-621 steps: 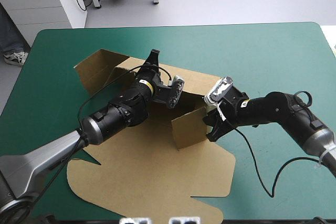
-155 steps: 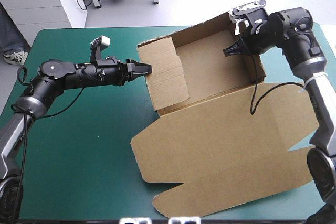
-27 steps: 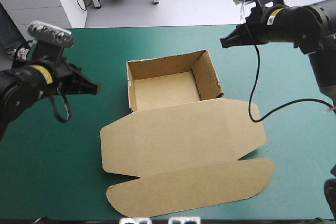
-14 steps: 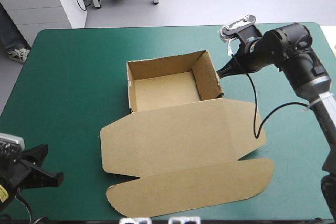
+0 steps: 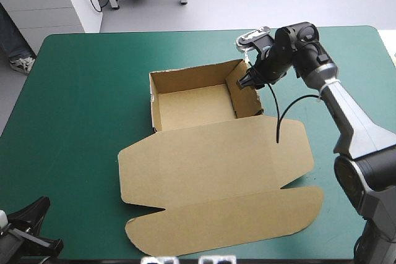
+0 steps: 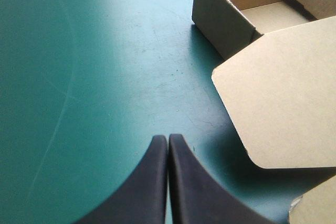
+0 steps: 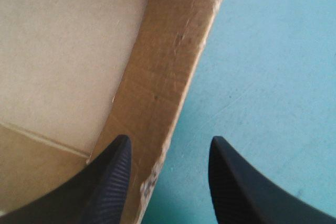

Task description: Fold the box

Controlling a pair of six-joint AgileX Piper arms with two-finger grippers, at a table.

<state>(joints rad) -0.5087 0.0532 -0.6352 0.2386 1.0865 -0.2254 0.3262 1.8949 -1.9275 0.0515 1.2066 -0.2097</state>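
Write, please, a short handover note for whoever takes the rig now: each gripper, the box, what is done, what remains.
Left gripper: shut, empty, over the teal-green cover at the table's near-left corner, clear of the box.
Right gripper: open, astride the tray's right wall, one finger inside, one outside.
The box: open tray, four walls up; lid flat toward the near edge.
Done: walls raised.
Left: probably pressing that wall home; the lid is not folded.

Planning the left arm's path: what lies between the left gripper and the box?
Only bare teal-green cover separates the left gripper from the box, seen in the left wrist view.
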